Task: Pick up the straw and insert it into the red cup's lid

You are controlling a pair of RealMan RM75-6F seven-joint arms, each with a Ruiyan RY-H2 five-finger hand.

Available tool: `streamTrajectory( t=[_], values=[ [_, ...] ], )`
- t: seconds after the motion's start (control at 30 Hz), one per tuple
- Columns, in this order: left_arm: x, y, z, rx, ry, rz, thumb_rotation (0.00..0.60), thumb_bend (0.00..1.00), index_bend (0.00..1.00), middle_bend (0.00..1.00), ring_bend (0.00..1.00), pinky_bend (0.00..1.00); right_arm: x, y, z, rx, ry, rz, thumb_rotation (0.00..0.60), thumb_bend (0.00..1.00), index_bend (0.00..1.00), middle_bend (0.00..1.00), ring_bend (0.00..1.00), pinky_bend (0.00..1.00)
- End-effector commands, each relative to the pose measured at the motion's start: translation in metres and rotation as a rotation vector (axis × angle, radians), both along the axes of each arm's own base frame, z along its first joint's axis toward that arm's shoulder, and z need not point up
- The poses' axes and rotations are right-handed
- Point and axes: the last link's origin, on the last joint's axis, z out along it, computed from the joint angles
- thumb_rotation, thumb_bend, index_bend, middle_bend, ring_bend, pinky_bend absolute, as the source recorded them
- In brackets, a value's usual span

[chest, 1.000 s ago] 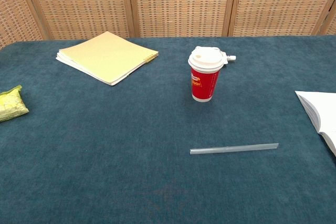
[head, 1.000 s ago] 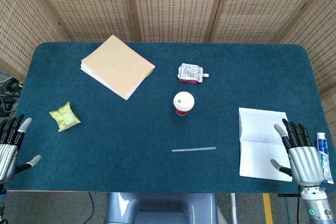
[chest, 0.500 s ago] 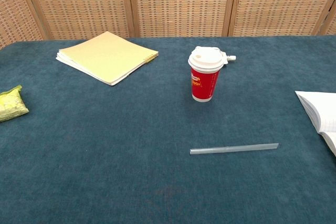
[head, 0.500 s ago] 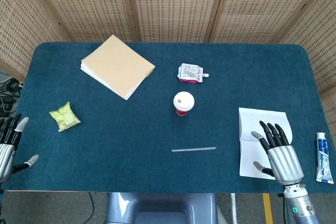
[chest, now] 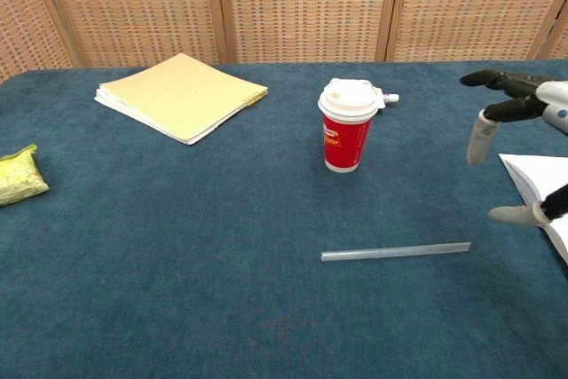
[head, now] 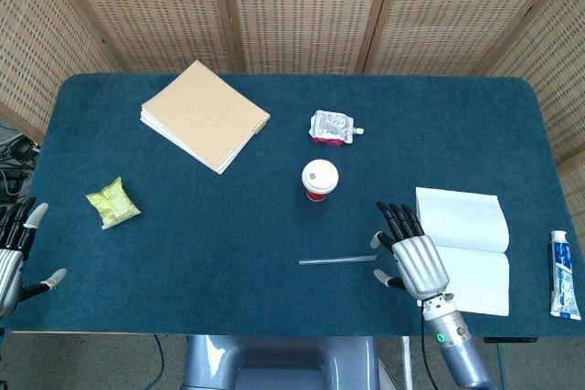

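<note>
I am holding my right hand (head: 413, 258) just beside the right end of the straw (head: 337, 260), fingers spread apart and holding nothing, palm down with the fingers pointing away from me toward the far edge of the counter (head: 228, 253). In the chest view the same hand (chest: 524, 144) is showing only at the right border, hovering above the surface with the thumb low and the other fingers higher, so I cannot tell how close it is to touching down.

The straw is lying flat on the counter's blue cover, well in front of the red cup (head: 319, 180), which is standing upright with its white lid (chest: 349, 98) on.

My main worry is the pickup: the straw is thin, clear and flat against soft fabric, so I am judging that a finger coming down off-line could roll or flick it away, or press it into the cover without getting under it. The open book (head: 462, 248) is lying just beside my hand, and a wide sweep could catch its pages.

My left hand (head: 13, 254) is sitting open at the counter's left edge, well apart from everything, near the green snack packet (head: 112, 202).
</note>
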Motion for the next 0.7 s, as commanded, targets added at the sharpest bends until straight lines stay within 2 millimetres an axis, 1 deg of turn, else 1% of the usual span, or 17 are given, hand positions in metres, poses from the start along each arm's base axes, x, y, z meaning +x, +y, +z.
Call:
streamTrajectory(
  t=[0.03, 0.17, 0.3, 0.37, 0.57, 0.63, 0.7],
  values=[
    [0.000, 0.001, -0.001, -0.004, -0.001, 0.001, 0.600, 0.05, 0.00, 0.00, 0.00, 0.00, 0.005, -0.006, -0.013, 0.024, 0.006, -0.009, 0.600, 0.35, 0.50, 0.11, 0.00, 0.00],
    [-0.001, 0.002, -0.002, -0.011, -0.002, 0.005, 0.600, 0.05, 0.00, 0.00, 0.00, 0.00, 0.010, -0.010, -0.028, 0.057, 0.005, -0.024, 0.600, 0.38, 0.50, 0.11, 0.00, 0.00],
    [-0.003, 0.004, -0.003, -0.021, -0.002, 0.011, 0.600, 0.05, 0.00, 0.00, 0.00, 0.00, 0.016, -0.013, -0.042, 0.085, 0.008, -0.027, 0.600, 0.46, 0.49, 0.11, 0.00, 0.00],
    [-0.003, 0.004, -0.003, -0.023, -0.003, 0.013, 0.600, 0.05, 0.00, 0.00, 0.00, 0.00, 0.018, -0.014, -0.048, 0.096, 0.010, -0.030, 0.600, 0.48, 0.49, 0.11, 0.00, 0.00],
    [-0.005, 0.006, -0.003, -0.024, -0.008, 0.021, 0.600, 0.05, 0.00, 0.00, 0.00, 0.00, 0.022, -0.018, -0.064, 0.132, 0.004, -0.050, 0.600, 0.49, 0.49, 0.10, 0.00, 0.00],
    [-0.006, 0.007, -0.004, -0.028, -0.009, 0.025, 0.600, 0.05, 0.00, 0.00, 0.00, 0.00, 0.022, -0.018, -0.077, 0.169, 0.006, -0.068, 0.600, 0.49, 0.49, 0.10, 0.00, 0.00],
    [-0.006, 0.008, -0.005, -0.032, -0.009, 0.026, 0.600, 0.05, 0.00, 0.00, 0.00, 0.00, 0.022, -0.020, -0.084, 0.182, 0.001, -0.079, 0.600, 0.49, 0.49, 0.10, 0.00, 0.00]
  ],
)
